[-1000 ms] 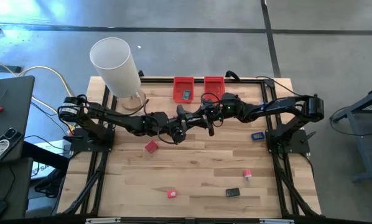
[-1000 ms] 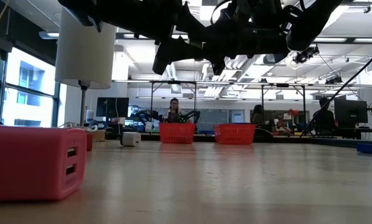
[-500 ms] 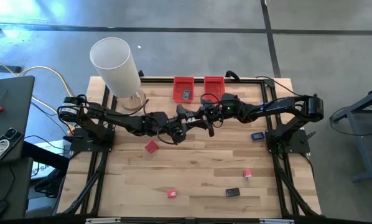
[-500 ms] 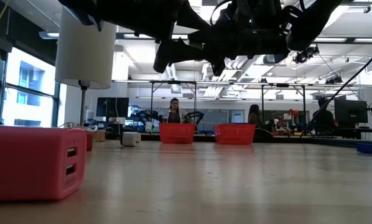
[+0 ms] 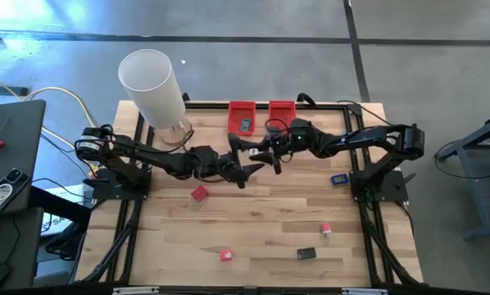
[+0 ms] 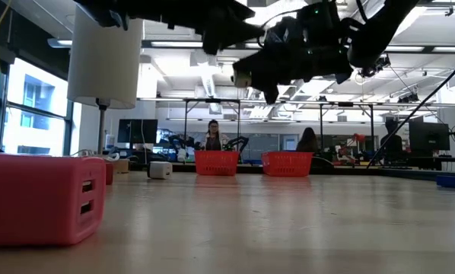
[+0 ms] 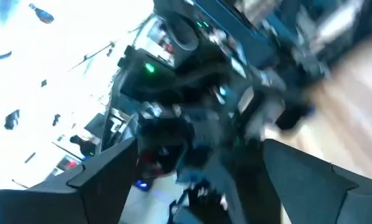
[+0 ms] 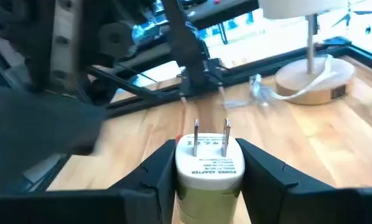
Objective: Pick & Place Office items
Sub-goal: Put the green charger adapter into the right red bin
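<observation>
I see a glossy white plastic adapter [image 8: 209, 165] with two shiny metal prongs, over a pale, smooth-planked wooden desk [image 5: 261, 221].

This is a robotics lab or open workshop hall rather than a home or shop. The high view shows a wooden table [image 5: 253, 221] framed by black metal rails, standing on a bare grey concrete floor [image 5: 409, 49] with cables [image 5: 32, 90] trailing to a side desk [image 5: 11, 156]. The low view looks across the tabletop into a wide room with exposed ceiling ducts and strip lights [image 6: 212, 84], large windows [image 6: 22, 114], monitors [image 6: 429, 137], other robot rigs, and people [image 6: 212, 135] seated at workstations.
</observation>
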Controlling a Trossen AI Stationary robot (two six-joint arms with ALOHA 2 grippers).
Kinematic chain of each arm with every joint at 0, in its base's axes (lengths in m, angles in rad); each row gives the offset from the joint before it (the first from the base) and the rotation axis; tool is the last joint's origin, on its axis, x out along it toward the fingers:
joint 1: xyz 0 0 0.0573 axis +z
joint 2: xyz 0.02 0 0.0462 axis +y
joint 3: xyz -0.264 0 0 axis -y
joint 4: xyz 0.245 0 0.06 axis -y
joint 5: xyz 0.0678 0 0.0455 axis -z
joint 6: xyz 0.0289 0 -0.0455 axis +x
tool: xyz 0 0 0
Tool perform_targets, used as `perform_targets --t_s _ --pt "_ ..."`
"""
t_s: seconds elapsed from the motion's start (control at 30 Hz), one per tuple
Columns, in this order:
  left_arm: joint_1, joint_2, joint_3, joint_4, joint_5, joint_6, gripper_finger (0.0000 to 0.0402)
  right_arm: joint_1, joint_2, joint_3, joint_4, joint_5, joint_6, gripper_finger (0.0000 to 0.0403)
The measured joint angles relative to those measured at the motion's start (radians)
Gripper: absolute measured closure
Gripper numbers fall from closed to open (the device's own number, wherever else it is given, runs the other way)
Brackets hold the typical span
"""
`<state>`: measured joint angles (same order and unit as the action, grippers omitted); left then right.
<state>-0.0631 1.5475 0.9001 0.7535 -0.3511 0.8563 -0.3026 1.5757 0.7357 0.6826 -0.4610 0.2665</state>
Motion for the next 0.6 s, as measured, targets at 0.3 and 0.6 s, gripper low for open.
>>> perform_targets --t_s 0.3,0.6 --pt "0.008 0.003 -0.002 0.021 -0.011 -0.419 0.0064 -0.055 -0.005 0.003 -0.006 -0.012 -0.002 0.027" --pt "0.049 0.005 -0.003 0.015 -0.005 -0.653 0.0064 -0.092 -0.006 0.004 -0.052 -0.014 -0.024 0.027"
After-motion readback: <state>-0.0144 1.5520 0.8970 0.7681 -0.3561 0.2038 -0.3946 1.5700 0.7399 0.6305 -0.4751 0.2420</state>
